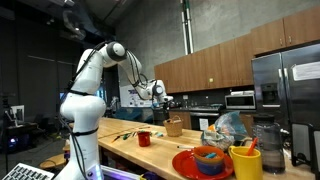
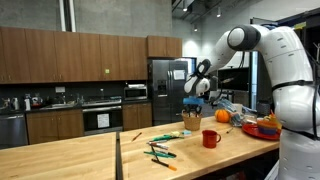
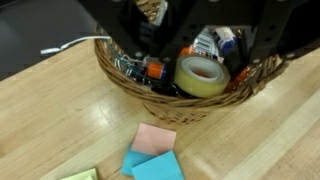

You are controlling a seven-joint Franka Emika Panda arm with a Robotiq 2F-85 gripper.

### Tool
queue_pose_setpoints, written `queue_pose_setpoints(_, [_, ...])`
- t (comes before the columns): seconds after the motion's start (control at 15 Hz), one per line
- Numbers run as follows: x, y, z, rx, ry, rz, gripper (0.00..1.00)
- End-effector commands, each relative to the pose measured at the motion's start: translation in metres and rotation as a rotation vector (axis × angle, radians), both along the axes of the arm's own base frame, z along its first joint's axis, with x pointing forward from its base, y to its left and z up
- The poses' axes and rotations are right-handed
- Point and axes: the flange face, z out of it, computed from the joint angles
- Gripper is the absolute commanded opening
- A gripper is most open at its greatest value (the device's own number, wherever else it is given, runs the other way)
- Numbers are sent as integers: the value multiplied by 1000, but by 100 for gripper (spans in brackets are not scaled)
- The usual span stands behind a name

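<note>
Directly under the hand (image 3: 195,45), wicker basket (image 3: 190,106), tape roll (image 3: 203,76) inside

Exterior views face the counter (image 1: 140,155) from opposite ends; wrist view looks closely into the basket (image 3: 180,102).

Tan woven basket (image 3: 190,105), yellowish tape roll (image 3: 203,75), pink sticky note (image 3: 155,138), blue sticky note (image 3: 155,166), pale wood counter (image 3: 50,110)

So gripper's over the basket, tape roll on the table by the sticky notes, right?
No: the gripper is over the basket, but the tape roll lies inside it, not on the table by the sticky notes. The wrist view shows it.
</note>
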Motion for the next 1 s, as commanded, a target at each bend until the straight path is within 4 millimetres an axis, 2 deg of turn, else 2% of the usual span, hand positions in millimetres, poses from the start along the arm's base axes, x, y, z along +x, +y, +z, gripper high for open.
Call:
queue_pose_setpoints(0.0, [-1,6,20,1,-58,-5,25])
queue_pose_setpoints(0.27, [-4,26,45,1,-108,36,25])
queue_pose_setpoints(0.53, [-12,65,61,21,-126,113,25])
queue_pose_setpoints(0.73, [-16,96,48,53,-97,163,25])
queue_pose_setpoints(0.93, [-20,120,17,95,-45,191,25])
